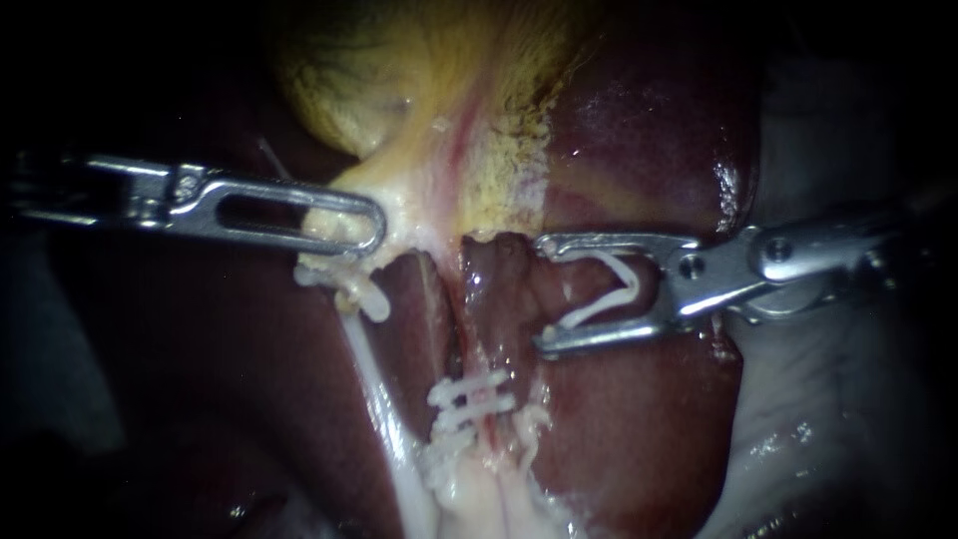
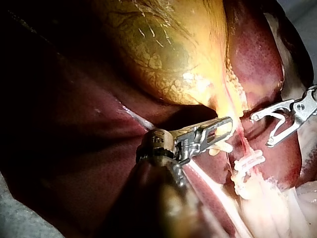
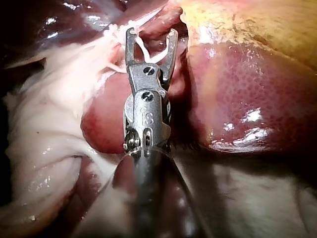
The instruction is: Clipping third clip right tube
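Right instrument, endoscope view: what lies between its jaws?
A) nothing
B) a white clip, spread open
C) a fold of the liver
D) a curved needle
B: a white clip, spread in a V, sits between the jaws of the right instrument, with one leg against each jaw.
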### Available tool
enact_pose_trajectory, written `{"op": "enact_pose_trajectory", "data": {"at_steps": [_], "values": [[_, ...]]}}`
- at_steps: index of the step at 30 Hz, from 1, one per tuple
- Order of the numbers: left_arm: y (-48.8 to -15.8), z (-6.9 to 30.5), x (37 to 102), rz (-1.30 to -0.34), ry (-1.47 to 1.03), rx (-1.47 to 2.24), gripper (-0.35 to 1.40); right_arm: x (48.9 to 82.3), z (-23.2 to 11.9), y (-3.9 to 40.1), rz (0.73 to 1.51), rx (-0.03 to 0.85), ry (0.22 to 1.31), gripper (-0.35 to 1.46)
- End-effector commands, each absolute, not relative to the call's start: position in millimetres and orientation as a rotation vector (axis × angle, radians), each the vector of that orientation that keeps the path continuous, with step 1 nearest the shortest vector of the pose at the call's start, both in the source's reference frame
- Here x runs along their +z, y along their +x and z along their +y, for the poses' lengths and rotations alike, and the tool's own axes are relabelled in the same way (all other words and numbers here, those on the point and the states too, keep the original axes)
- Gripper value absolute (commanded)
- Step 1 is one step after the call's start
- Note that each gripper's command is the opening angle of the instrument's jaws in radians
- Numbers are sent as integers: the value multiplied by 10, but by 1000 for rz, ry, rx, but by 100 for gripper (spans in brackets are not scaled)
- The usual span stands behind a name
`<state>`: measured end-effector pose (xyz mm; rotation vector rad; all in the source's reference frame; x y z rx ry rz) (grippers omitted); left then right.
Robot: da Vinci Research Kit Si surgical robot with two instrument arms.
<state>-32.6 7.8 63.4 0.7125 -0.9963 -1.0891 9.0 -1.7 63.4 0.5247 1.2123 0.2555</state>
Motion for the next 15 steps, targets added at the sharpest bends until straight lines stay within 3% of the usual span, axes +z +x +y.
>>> {"op": "enact_pose_trajectory", "data": {"at_steps": [1,7,15], "values": [[-326,78,634,-996,713,-1089,-35,637,-18,94,1211,260,533,49],[-327,78,633,-996,712,-1090,-35,647,-23,122,1206,297,605,48],[-327,79,634,-996,712,-1090,-35,643,-23,146,1281,385,726,47]]}}
